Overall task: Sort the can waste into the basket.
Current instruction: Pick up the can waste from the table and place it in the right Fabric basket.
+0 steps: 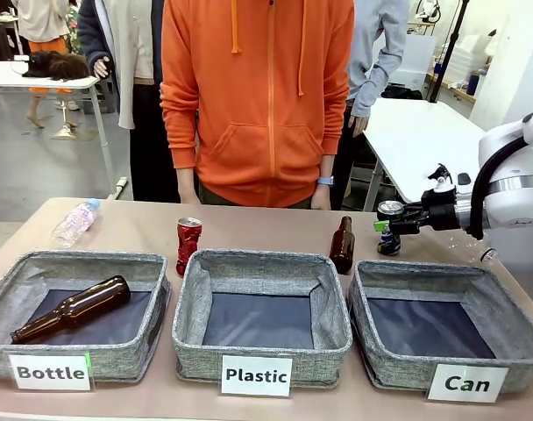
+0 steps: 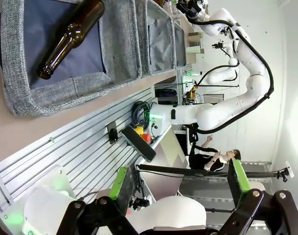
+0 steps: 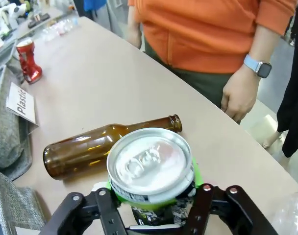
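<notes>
- Table (image 1: 249, 226): a tan surface carrying three grey fabric baskets in a row along the near edge.
- Person (image 1: 266, 96): in an orange hoodie, standing at the far side, both arms hanging at the table's edge.
- Right arm (image 1: 512, 175): white, entering from the right and reaching toward the table's far side.
- "Can" basket (image 1: 398, 364): the right-hand basket, dark base bare.
- "Plastic" basket (image 1: 192, 351): the middle basket.
- "Bottle" basket (image 1: 117, 364): the left-hand basket, with a brown bottle (image 1: 74, 309) lying in it.
- Left gripper (image 2: 178, 169): jaws spread wide, nothing between them.
- Right gripper (image 1: 394, 224): jaws drawn in on either side of the silver can (image 1: 390, 210), green pads (image 3: 197, 177) against its sides.
- Second brown bottle (image 1: 342, 246): lying on its side behind the gap between the "Plastic" and "Can" baskets.
- Clear plastic bottle (image 1: 76, 221): lying at the far left of the table.
- Red can (image 1: 188, 244): upright and dented, just behind the "Plastic" basket's left corner, outside every basket.
- Silver can: behind the "Can" basket's far-left corner, outside it, top facing up.
</notes>
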{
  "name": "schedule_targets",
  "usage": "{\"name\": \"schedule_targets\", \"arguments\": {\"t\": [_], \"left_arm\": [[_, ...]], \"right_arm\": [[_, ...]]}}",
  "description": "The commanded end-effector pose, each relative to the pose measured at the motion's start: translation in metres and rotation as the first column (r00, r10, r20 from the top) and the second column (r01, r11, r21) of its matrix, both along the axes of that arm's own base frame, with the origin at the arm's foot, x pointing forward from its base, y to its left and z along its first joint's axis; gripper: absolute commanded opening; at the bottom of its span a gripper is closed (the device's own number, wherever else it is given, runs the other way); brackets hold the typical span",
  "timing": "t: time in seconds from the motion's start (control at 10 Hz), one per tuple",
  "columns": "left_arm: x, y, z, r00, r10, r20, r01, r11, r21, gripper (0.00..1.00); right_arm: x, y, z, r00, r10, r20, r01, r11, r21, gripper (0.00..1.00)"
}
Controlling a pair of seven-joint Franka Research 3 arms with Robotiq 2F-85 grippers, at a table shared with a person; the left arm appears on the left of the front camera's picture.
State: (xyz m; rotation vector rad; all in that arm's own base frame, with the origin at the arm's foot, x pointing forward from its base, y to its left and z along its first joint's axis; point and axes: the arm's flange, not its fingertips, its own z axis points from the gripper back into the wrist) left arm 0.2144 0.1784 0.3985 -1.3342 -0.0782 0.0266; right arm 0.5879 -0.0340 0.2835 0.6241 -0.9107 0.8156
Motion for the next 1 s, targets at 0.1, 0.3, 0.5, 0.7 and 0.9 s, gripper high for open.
{"name": "schedule_targets", "arguments": {"t": [0.1, 0.3, 0.5, 0.7, 0.9], "left_arm": [[-0.001, 0.001, 0.002, 1.0, -0.008, -0.001, 0.008, 1.0, -0.01, 1.0], [-0.001, 0.001, 0.002, 1.0, -0.008, -0.001, 0.008, 1.0, -0.01, 1.0], [-0.001, 0.001, 0.002, 1.0, -0.008, -0.001, 0.008, 1.0, -0.01, 1.0], [-0.001, 0.001, 0.002, 1.0, -0.008, -0.001, 0.008, 1.0, -0.01, 1.0], [-0.001, 0.001, 0.002, 1.0, -0.008, -0.001, 0.008, 1.0, -0.01, 1.0]], "right_arm": [[-0.004, -0.004, 0.01, 0.997, 0.011, 0.072, -0.015, 0.999, 0.052, 0.13], [-0.024, -0.007, 0.052, 0.989, 0.053, 0.135, -0.057, 0.998, 0.026, 0.0], [-0.053, -0.007, 0.109, 0.979, 0.151, 0.139, -0.149, 0.989, -0.021, 0.0], [-0.105, -0.002, 0.171, 0.965, 0.247, -0.085, -0.251, 0.967, -0.033, 0.0], [-0.165, 0.009, 0.202, 0.93, 0.267, -0.253, -0.312, 0.937, -0.157, 0.0]]}}
